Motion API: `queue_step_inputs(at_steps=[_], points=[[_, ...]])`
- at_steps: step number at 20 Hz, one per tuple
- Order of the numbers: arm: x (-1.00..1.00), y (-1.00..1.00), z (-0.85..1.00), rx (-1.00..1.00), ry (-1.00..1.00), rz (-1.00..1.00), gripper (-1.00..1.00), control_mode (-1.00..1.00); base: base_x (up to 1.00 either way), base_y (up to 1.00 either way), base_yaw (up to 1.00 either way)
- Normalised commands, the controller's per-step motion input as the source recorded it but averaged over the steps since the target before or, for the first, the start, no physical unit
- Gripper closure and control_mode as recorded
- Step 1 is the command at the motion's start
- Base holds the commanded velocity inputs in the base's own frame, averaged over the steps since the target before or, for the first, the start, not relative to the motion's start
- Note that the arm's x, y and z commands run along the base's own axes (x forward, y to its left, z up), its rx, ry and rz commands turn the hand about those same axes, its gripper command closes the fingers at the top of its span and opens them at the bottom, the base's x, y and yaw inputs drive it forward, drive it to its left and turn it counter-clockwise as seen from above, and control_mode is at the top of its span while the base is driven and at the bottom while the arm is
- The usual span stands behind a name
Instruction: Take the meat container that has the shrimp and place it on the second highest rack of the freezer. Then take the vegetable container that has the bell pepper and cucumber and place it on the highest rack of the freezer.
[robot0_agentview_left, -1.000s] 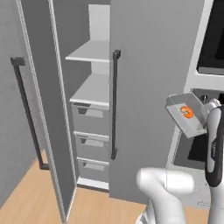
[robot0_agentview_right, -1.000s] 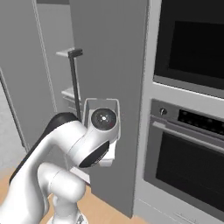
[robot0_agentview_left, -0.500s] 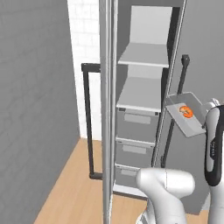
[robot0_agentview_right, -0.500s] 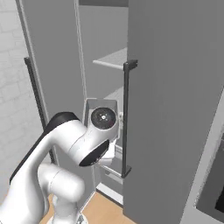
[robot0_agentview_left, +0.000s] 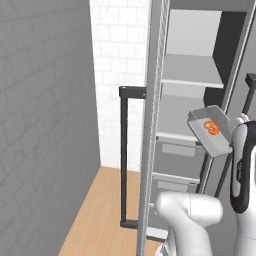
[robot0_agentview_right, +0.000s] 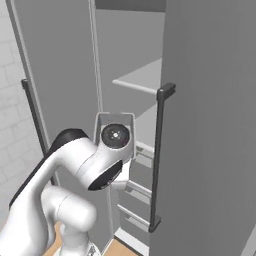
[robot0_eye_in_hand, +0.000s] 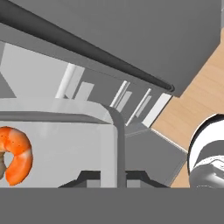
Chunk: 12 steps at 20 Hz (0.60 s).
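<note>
The meat container (robot0_agentview_left: 212, 136) is a clear grey tub with an orange shrimp (robot0_agentview_left: 213, 127) in it, held tilted in front of the open freezer's shelves. My gripper (robot0_agentview_left: 232, 131) is shut on its right rim. In the hand view the shrimp (robot0_eye_in_hand: 15, 154) lies at the left, and the container's rim (robot0_eye_in_hand: 110, 127) runs down between my fingertips (robot0_eye_in_hand: 87, 177). The highest rack (robot0_agentview_left: 192, 71) and the second rack (robot0_agentview_left: 178, 118) are bare, a little left of the container. From the right base view the container's wall (robot0_agentview_right: 115, 119) shows just above my hand. The vegetable container is out of view.
The freezer's open left door stands edge-on (robot0_agentview_left: 152, 125) with a black handle (robot0_agentview_left: 124, 155). The right door's black handle (robot0_agentview_right: 159, 155) hangs close beside my hand. Drawers (robot0_agentview_left: 176, 150) sit under the racks. A white brick wall (robot0_agentview_left: 120, 75) and wooden floor (robot0_agentview_left: 100, 210) lie to the left.
The whole picture has shifted: the base has moved, so the oven has left the views and the freezer interior is now nearer and straight ahead. The container stays in my gripper.
</note>
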Motion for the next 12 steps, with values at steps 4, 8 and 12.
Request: queue_step_inputs(at_steps=[4,8,12], points=[[0.00,0.00,0.00,0.00,0.00,0.00,1.00,1.00,0.40,0.03,0.00],[0.31,0.06,-0.08,0.00,0.00,-0.02,1.00,-1.00,0.00,0.03,0.00],[1.00,0.20,-0.14,0.01,0.00,-0.18,1.00,-1.00,0.00,0.00,0.00]])
